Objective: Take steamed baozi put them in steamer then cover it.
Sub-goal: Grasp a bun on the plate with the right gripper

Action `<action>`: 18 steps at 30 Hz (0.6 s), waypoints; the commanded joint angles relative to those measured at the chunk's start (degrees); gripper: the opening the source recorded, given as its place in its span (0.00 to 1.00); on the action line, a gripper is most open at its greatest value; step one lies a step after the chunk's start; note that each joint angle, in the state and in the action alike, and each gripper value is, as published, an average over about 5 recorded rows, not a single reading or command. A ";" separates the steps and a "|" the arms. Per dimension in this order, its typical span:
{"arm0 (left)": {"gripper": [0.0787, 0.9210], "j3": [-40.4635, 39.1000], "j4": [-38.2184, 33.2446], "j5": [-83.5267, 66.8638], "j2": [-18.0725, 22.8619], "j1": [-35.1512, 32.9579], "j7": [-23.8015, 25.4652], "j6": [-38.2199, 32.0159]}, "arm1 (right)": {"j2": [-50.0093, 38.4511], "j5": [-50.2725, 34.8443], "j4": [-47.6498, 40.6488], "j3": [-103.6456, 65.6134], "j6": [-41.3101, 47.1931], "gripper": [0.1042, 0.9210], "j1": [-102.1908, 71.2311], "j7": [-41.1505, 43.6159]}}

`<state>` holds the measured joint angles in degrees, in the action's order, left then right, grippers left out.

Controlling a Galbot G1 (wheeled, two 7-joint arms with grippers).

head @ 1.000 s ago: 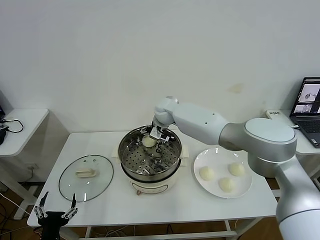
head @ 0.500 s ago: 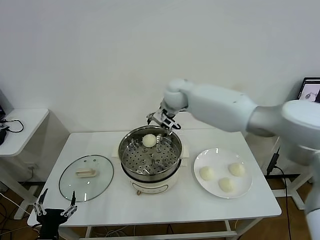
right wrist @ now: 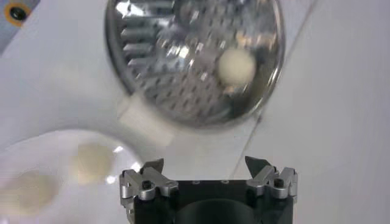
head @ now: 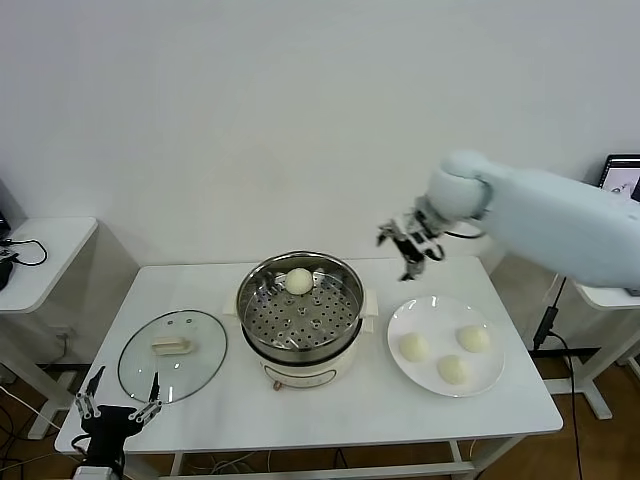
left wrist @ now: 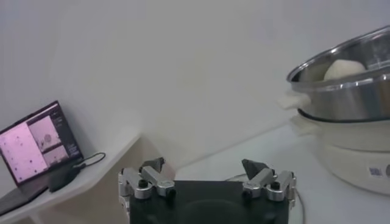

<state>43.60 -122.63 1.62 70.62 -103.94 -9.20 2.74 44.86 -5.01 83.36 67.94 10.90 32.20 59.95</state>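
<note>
Held above the table's front left corner, left gripper (head: 113,412) idle, fingers spread wide, holding nothing. Glass lid (head: 172,354) flat on white table (head: 320,410), cream handle up, just left of the steamer (head: 300,318). Steamer upright, open mouth facing up, no lid; one baozi (head: 299,281) sits on the perforated tray (head: 292,320) at its far edge. No readable writing on the base. Right gripper (head: 410,245) in the air between steamer and plate (head: 403,314), fingers apart, empty. Three baozi (head: 413,347) on the plate, right of steamer. Laptop (head: 622,190) at far right edge.
</note>
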 commanded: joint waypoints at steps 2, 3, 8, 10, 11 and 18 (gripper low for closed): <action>0.88 -0.38 0.07 -0.87 -0.29 1.88 0.35 1.46 | -16.57 5.50 6.61 -5.72 4.20 0.88 -12.44 1.11; 0.88 -0.36 0.09 -0.85 -0.28 2.03 0.38 1.56 | -16.42 5.99 6.08 -6.87 4.14 0.88 -14.15 0.99; 0.88 -0.19 0.00 -0.89 0.03 2.35 0.50 2.14 | -13.72 8.21 2.55 -12.60 4.17 0.88 -22.51 0.47; 0.88 -0.25 -0.22 -0.89 0.33 2.53 0.56 2.54 | -12.11 9.23 1.05 -14.24 3.97 0.88 -25.45 0.46; 0.88 -0.30 -0.35 -0.87 0.49 2.62 0.58 2.74 | -11.13 9.65 0.27 -15.00 3.87 0.88 -26.81 0.46; 0.88 -0.10 -0.35 -0.61 0.83 2.48 0.57 2.93 | -4.58 11.63 -4.77 -17.94 3.34 0.88 -32.20 0.34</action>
<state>43.32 -123.05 1.12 71.29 -101.63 -8.62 5.27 37.37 3.64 82.36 55.33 13.69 9.90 60.19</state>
